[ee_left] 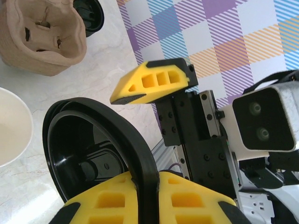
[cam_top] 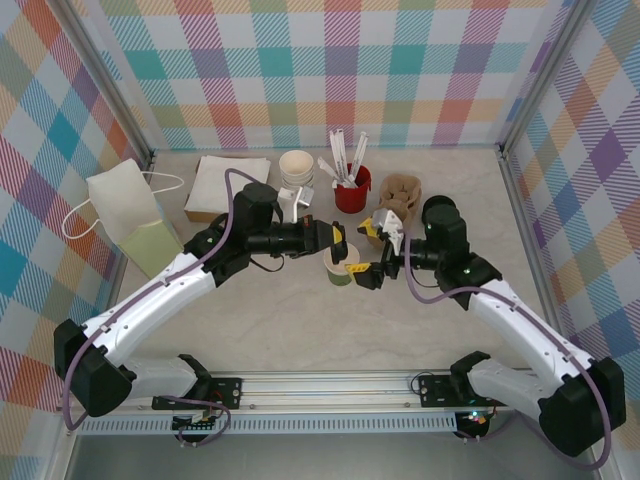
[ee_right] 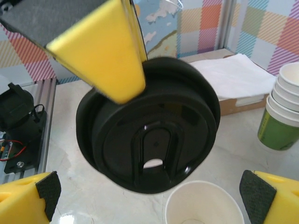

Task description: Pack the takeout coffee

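Left claw [ee_left: 147, 196] pinches the light, bendy lid [ee_right: 154, 140] by its rim above the likely crushable paper cup [ee_right: 203, 207]; right claw [cam_top: 372, 250] wide beside it

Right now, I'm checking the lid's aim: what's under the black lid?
An open paper cup, cream inside, stands below the black lid, pinched by the left hand. The cup's bottom is out of sight, so its contents can't be told.
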`<state>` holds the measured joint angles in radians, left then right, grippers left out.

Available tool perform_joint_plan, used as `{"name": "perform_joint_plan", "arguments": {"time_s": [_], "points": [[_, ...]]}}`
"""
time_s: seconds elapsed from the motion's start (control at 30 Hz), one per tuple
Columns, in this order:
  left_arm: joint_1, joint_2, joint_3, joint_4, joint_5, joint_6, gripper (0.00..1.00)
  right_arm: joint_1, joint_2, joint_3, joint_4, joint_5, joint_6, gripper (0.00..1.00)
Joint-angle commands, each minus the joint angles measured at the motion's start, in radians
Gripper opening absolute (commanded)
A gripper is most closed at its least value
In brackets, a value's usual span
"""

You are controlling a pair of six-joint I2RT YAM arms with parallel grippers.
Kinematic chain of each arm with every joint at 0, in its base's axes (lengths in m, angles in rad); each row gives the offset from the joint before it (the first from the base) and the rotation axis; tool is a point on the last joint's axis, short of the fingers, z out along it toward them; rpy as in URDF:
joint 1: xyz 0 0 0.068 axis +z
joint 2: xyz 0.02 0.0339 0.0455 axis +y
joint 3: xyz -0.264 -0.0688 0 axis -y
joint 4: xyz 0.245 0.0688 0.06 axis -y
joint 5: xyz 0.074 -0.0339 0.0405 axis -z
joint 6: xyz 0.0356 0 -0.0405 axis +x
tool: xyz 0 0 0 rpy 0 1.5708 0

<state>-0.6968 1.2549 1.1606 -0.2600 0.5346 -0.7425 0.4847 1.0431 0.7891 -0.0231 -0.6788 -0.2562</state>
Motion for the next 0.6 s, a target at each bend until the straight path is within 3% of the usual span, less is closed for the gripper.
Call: {"name": "perform_joint_plan", "arguments": {"time_s": [0.0, 0.57], "points": [[0.005, -0.025, 0.023, 0.016, 0.028, 0.021, 0.00, -0.004, 0.026, 0.056, 0.067, -0.085, -0.026, 1.00], [-0.002, -0.023, 0.027, 0.034, 0.046, 0.021, 0.00, -0.004, 0.121, 0.105, 0.091, -0.190, 0.003, 0.97]]}}
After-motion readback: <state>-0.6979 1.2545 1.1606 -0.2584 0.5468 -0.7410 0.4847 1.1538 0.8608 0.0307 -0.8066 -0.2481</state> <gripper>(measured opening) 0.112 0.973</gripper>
